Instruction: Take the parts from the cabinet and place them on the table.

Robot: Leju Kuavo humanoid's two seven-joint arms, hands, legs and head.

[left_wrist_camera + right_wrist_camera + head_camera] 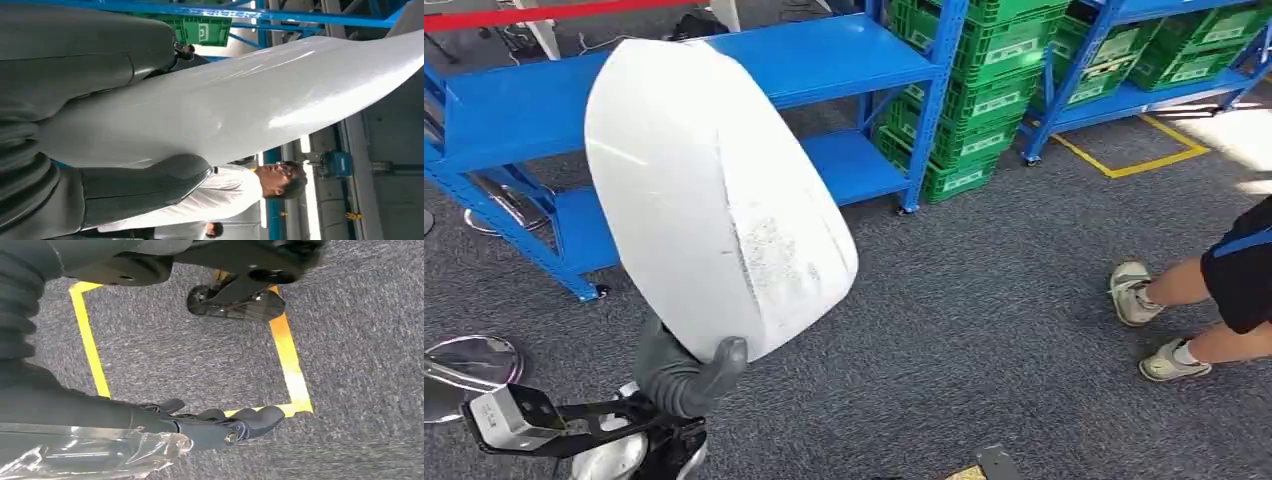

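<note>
Grey carpet (984,330) covers the floor, with blue shelving (514,115) standing behind it, a stack of green crates (964,90) beside the rack's end post and more green crates on a second blue rack farther right. Yellow tape lines (1129,160) mark the floor near that second rack. At the right edge of the head view a person's legs and pale shoes (1149,325) stand on the carpet. The left hand (686,375) holds a large white curved part (714,200) by its lower edge, raised in front of the shelving and tilted; in the left wrist view the thick grey thumb (145,187) presses one face of the white part (240,100) and the fingers clamp the other. A person in a white shirt (225,192) appears beyond it. The right hand (220,422) hangs over the carpet near a yellow tape square (290,370), its dark fingers (260,417) extended close together and holding nothing, with crinkled clear plastic film (95,455) along the arm.
</note>
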